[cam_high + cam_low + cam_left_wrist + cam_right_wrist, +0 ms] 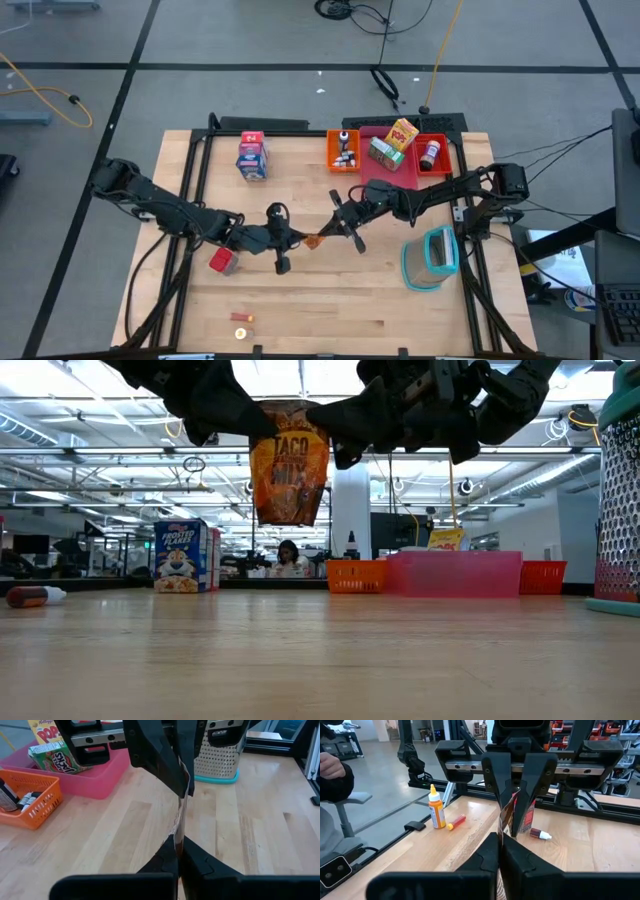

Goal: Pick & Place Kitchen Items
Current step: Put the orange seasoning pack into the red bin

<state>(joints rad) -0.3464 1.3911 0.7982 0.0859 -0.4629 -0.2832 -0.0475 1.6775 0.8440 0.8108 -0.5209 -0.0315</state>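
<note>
While both arms meet over the middle of the surface point(330, 300), the left tool point(297, 239) and the right tool point(334, 228) are each clamped on opposite edges of the orange taco-mix packet point(289, 462), which hangs in the air between them. Other cartons sit in the pink tray point(390, 172) at the far edge.

Table point(330, 300), centre of the high view: pale, matt wood planks with visible grain. Taco mix packet point(289, 463), upper centre of the low view: glossy printed foil. Grater point(216, 756), upper right, left wrist view: perforated bright metal, teal plastic rim.
</note>
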